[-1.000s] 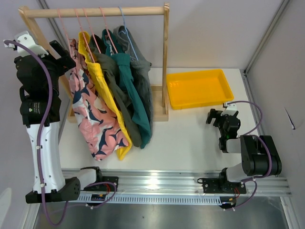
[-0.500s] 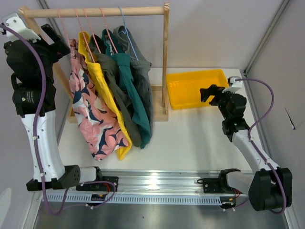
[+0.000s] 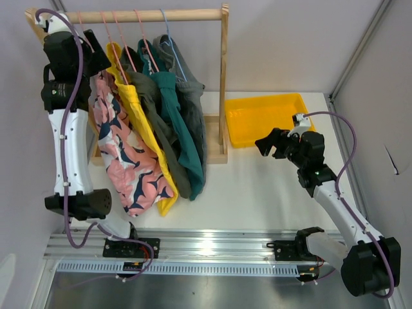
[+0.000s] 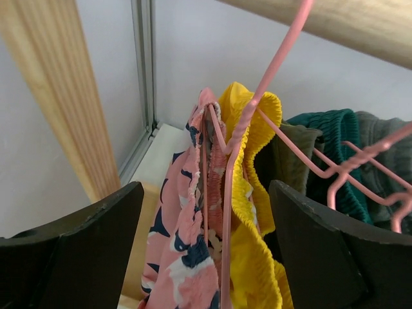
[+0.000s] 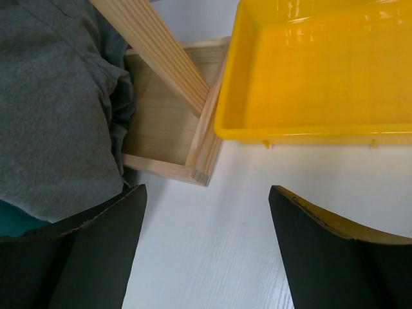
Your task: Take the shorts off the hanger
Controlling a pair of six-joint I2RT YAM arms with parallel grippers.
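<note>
**Approach to the rack, both grippers empty**

My left gripper (image 4: pixel 206 187) is high at the left end of the wooden rail (image 3: pixel 129 15), spread wide and holding nothing. The waistband of the pink patterned shorts (image 4: pixel 193 212) sits between its fingers. All five pairs are on their hangers: next to the pink come the yellow shorts (image 3: pixel 138 109), the olive shorts (image 3: pixel 151 103), the teal shorts (image 3: pixel 177 122) and the grey shorts (image 3: pixel 193 106). Further right, my right gripper (image 3: pixel 265 143) hangs low over the table (image 3: pixel 257 193), also spread wide and empty, to the right of the rack's wooden foot (image 5: pixel 193 151) and in front of the yellow tray (image 3: pixel 267 119).

I see these risks from here:
- The pink hanger (image 4: pixel 238 148) runs right through the gap, so closing now could pinch wire with cloth and drag the hanger along the rail or tip the rack.
- The yellow waistband is pressed against the pink one, so I may catch both.
- The right gripper is near the foot and the tray, so a careless sweep could knock either.

Compared with a second ago, the left arm has come down a little and swung in from outside the rack post. The right arm has unfolded from near its base and reached toward the rack. The shorts hang as they did.
</note>
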